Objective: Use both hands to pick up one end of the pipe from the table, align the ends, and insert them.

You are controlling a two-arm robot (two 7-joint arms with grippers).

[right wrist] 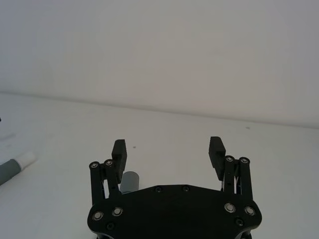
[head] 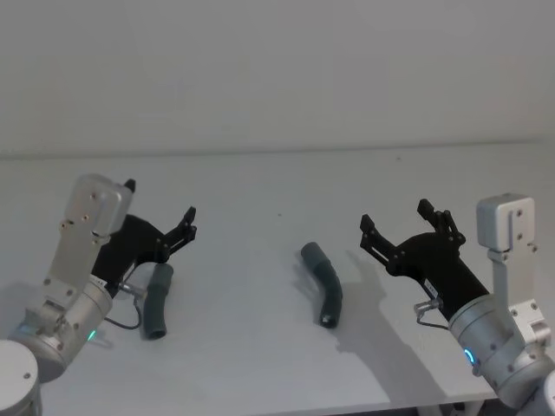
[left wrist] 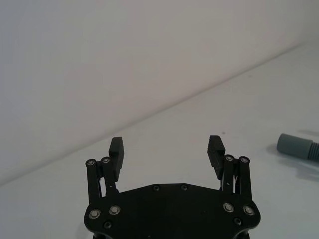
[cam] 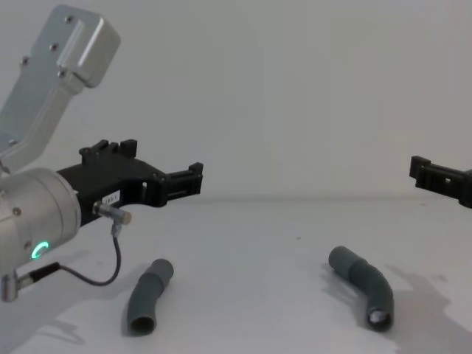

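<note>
While the left gripper [head: 163, 208] and the right gripper [head: 395, 220] are held wide open and empty above the table [head: 260, 364] in the head view, the left pipe piece [head: 158, 302] is seen just beneath the former, its long axis running near to far, and the bent right pipe piece [head: 327, 284] lies inward of the latter. From the left wrist, a grey pipe end [left wrist: 298, 147] is seen beyond the spread fingers. From the right wrist, another grey end [right wrist: 131, 180] is glimpsed close behind one finger. From the chest, each piece is shown lower than its nearer gripper.
</note>
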